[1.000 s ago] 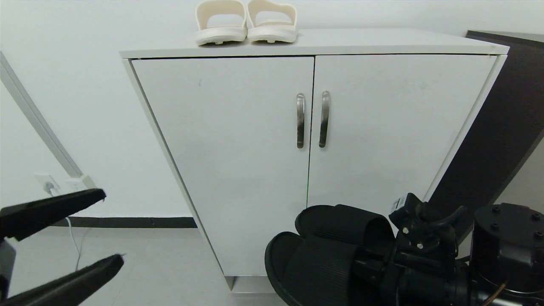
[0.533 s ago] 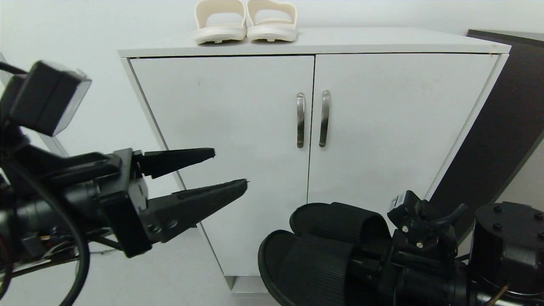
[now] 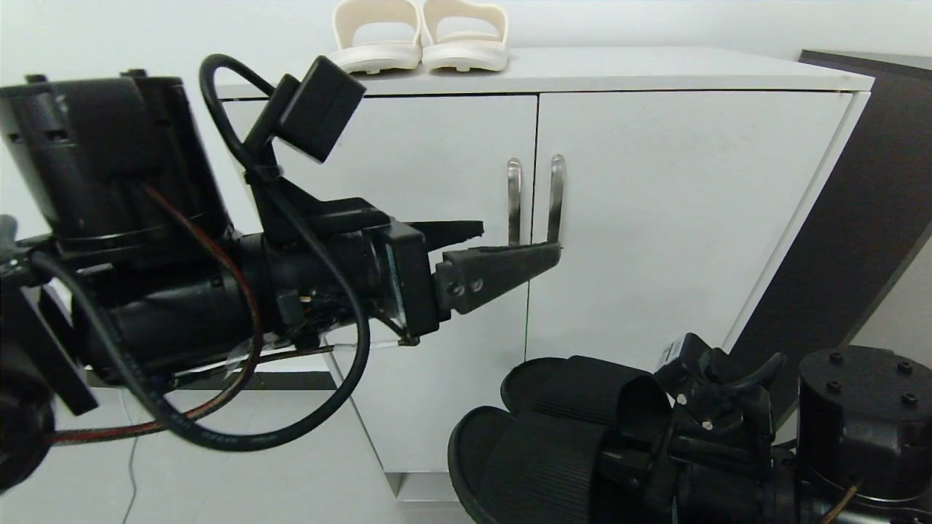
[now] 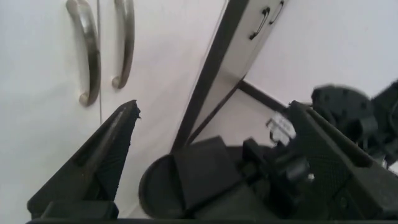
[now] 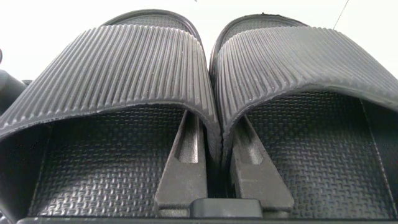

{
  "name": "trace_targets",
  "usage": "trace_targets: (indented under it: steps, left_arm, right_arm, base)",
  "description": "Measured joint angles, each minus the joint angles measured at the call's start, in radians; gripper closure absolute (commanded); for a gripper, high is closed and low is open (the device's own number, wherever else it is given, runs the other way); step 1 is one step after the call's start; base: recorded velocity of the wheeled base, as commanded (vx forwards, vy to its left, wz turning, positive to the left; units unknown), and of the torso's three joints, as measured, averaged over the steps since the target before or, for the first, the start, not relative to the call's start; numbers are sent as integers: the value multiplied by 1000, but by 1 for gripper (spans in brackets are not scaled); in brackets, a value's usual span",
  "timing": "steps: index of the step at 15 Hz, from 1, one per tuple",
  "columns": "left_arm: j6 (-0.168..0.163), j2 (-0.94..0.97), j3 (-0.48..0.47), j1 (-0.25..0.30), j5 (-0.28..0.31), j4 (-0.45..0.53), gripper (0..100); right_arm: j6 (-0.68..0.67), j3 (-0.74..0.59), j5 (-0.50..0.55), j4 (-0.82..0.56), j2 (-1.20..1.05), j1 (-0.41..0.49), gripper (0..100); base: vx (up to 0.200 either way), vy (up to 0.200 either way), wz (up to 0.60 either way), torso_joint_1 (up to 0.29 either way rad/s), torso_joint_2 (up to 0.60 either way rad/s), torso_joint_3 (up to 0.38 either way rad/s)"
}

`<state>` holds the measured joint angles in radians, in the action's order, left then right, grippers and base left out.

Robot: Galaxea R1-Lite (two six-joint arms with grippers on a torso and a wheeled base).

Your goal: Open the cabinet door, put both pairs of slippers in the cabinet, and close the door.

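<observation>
The white cabinet [image 3: 655, 189] has both doors shut, with two metal handles [image 3: 515, 200] side by side at the middle seam; the handles [image 4: 87, 50] also show in the left wrist view. A cream pair of slippers [image 3: 419, 36] rests on the cabinet top. My left gripper [image 3: 510, 244] is open and level with the lower ends of the handles, holding nothing. At the lower right, my right gripper [image 5: 217, 171] is shut on a black ribbed pair of slippers [image 3: 561, 429], pinching their two touching inner sides [image 5: 211, 93].
A dark panel [image 3: 859, 218] stands against the cabinet's right side. A white wall and pale floor [image 3: 240, 480] lie to the cabinet's left. My left arm's bulky body and cables [image 3: 182, 276] cover much of the left door.
My left arm has swung up and to the right, from the lower left corner to just in front of the door handles, still open. The right arm with the black slippers has barely shifted.
</observation>
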<state>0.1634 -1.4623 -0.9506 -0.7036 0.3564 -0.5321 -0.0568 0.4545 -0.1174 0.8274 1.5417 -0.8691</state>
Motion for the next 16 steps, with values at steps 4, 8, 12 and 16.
trace_targets:
  steps: [4,8,12,16]
  left_arm:
    - [75,-85,-116,-2,27,6,0]
    - [79,-177,-200,-2,28,8,0]
    - [79,-229,-254,-2,26,13,0]
    - [79,-291,-309,-2,-21,13,0]
  right_arm:
    - [0,-9,-2,2,-5,0,100]
    - [-1,-8,-3,2,-6,6,100]
    - [-1,-4,-3,2,-5,9,100]
    - [-1,-4,-4,2,-4,12,100]
  base:
    - [0,0,0,0,0,0]
    - [0,0,0,0,0,0]
    - [0,0,0,0,0,0]
    - [0,0,0,0,0,0]
